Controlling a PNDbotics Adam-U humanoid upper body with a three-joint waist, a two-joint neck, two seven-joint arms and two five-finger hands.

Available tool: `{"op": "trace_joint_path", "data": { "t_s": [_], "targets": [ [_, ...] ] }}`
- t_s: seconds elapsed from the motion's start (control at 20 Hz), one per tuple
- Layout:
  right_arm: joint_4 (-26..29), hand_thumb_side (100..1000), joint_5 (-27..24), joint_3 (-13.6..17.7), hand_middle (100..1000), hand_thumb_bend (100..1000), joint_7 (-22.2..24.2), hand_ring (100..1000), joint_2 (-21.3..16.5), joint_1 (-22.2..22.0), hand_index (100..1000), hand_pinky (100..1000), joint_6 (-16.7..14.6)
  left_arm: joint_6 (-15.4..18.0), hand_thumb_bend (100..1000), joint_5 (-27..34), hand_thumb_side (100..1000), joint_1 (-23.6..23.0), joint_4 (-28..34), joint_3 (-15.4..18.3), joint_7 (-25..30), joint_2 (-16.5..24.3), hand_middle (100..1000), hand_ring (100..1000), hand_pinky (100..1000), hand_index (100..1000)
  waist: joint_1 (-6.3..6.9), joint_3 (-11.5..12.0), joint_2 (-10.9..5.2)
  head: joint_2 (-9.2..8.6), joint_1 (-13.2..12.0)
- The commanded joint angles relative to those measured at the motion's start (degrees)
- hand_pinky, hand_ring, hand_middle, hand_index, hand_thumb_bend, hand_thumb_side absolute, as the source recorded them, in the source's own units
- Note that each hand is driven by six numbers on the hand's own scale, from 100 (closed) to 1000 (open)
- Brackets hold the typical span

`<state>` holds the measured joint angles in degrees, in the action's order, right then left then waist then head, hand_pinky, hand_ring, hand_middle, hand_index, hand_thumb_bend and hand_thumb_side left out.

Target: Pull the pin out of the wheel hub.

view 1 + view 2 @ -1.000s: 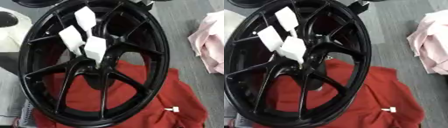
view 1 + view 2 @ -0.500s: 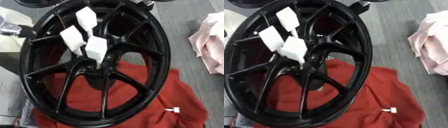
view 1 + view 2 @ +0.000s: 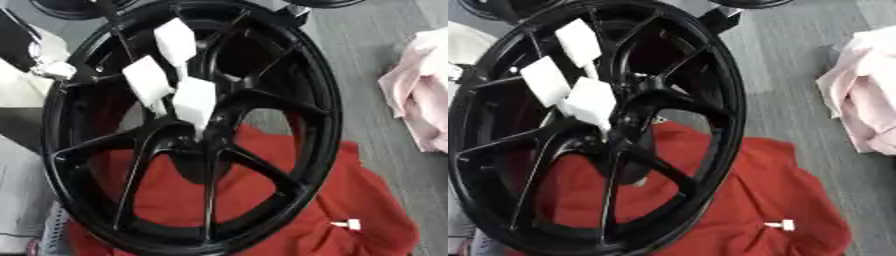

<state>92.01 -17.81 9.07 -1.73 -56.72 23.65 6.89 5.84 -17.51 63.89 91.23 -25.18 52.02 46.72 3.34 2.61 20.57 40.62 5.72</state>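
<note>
A black spoked wheel [image 3: 306,100] stands tilted on a red cloth [image 3: 350,190]. Three pins with white block heads stick out near its hub [image 3: 188,150]: one high [image 3: 175,40], one to the left [image 3: 147,82], one lowest and nearest the hub [image 3: 194,100]. A small white pin [image 3: 348,224] lies loose on the cloth at the lower right. My left arm [image 3: 39,55], black with a silver part, reaches in at the upper left beside the rim; how its hand stands is hidden. My right hand shows in no view.
A pink cloth [image 3: 420,100] lies bunched at the right on the grey floor [image 3: 367,45]. Something white [image 3: 17,90] sits behind the rim at the left edge. Dark round objects [image 3: 61,6] stand at the top.
My left arm has come in from the left edge toward the wheel's rim. The wheel, the pins and the loose pin on the cloth have stayed put.
</note>
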Motion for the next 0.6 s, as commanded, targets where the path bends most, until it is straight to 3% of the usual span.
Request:
{"op": "trace_joint_path", "data": {
  "t_s": [0.05, 0.4, 0.6],
  "targets": [
    [0.68, 844, 0.21, 0.4, 736, 100, 0.0, 784, -1.46, 0.66, 748, 845, 0.14, 1.38, 365, -0.99, 394, 2.36, -0.3, 2.06, -0.05, -0.05, 787, 834, 875, 876, -0.33, -0.09, -1.27, -0.97, -0.24],
    [0.69, 845, 0.37, 0.13, 735, 100, 0.06, 783, -1.22, 1.02, 748, 845, 0.19, 3.73, 310, -5.44, 367, 5.44, -4.01, 3.4, -0.05, -3.1, 793, 835, 876, 859, -0.22, -0.64, -0.96, -1.11, -0.5],
    [0.83, 846, 0.55, 0.04, 735, 100, 0.08, 783, -1.13, 1.12, 748, 845, 0.25, 4.5, 331, -5.66, 417, 6.66, -5.23, 3.74, -0.05, -4.03, 792, 832, 875, 852, 0.06, -1.11, -0.69, -1.45, -0.4]
  ]
}}
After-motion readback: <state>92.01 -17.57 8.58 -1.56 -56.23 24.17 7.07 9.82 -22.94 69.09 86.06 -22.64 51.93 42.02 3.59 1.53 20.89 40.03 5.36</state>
